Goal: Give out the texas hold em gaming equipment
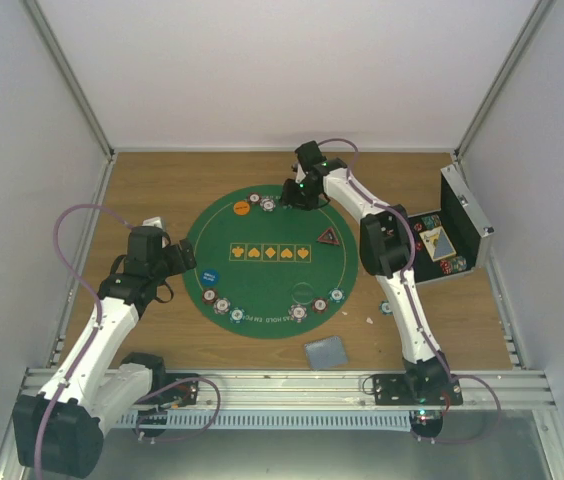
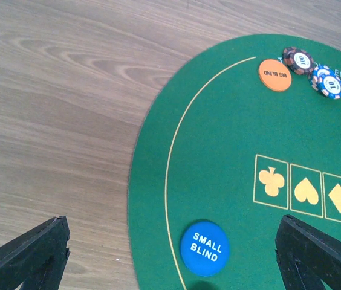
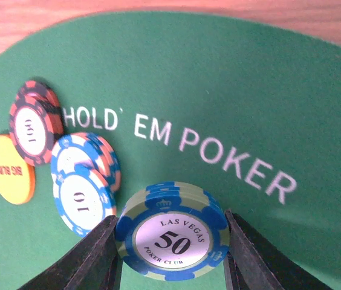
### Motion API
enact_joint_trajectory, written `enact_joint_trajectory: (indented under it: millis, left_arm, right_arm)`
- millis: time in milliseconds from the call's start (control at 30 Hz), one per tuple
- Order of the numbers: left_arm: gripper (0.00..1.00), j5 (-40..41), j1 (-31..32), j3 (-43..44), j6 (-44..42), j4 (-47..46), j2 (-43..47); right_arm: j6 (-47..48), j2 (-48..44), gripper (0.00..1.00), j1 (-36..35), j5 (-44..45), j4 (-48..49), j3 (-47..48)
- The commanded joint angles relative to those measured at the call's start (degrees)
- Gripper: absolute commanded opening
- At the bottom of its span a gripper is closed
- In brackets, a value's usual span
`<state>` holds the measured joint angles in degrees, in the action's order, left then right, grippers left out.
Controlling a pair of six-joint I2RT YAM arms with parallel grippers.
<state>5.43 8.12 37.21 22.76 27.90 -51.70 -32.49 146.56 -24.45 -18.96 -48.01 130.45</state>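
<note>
Right end effector clasps 50 chip (10 chips beside); left end effector released.

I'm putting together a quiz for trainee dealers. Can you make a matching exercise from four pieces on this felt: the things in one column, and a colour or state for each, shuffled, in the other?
Things:
1. 50 chip
2. BIG BLIND disc
3. SMALL BLIND disc
4. 100 chip

Colour or state:
A. solid blue, white lettering
B. black with red edge marks
C. clamped in the right gripper
D. solid orange

Pairs: 1-C, 2-D, 3-A, 4-B.
</note>
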Motion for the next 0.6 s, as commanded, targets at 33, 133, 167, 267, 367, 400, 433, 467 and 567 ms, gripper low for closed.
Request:
enact_joint_trajectory:
  millis: [33, 133, 167, 267, 367, 400, 433, 467, 567]
  left_arm:
    - [0.94, 0.72, 0.43, -0.63, 0.53, -1.56, -0.06]
    - [0.94, 0.68, 0.55, -0.64, 0.53, -1.45, 0.03]
    - [0.94, 0.72, 0.57, -0.63, 0.53, -1.45, 0.05]
    - [0.94, 0.67, 0.57, -0.63, 0.53, -1.58, 0.21]
    - [0.94, 0.71, 0.59, -0.73, 0.53, -1.67, 0.14]
    - [0.94, 0.66, 0.63, -0.66, 0.53, -1.57, 0.07]
    - [0.94, 0.68, 0.73, -0.60, 0.53, -1.58, 0.19]
    - [0.94, 0.66, 0.74, -0.63, 0.53, -1.61, 0.22]
    - [0.94, 0.65, 0.82, -0.68, 0.53, -1.55, 0.29]
  right_arm:
    - [-5.06, 2.59, 0.28, -0.25, -2.39, 5.09, 1.88]
    - [-7.25, 3.55, 0.28, -0.31, -2.46, 7.12, 1.95]
    - [-7.84, 3.96, 0.28, -0.26, -2.67, 7.72, 2.07]
    - [-9.61, 5.63, 0.27, -0.29, -3.47, 8.55, 3.05]
    - [-11.62, 7.13, 0.26, -0.25, -3.86, 9.45, 3.41]
    - [-12.18, 7.52, 0.26, -0.33, -3.96, 9.88, 3.43]
    - [-12.62, 7.88, 0.26, -0.34, -3.93, 10.09, 3.44]
    - [-12.88, 8.07, 0.27, -0.34, -3.79, 10.19, 3.41]
    - [-12.95, 8.43, 0.28, -0.34, -3.26, 10.20, 3.28]
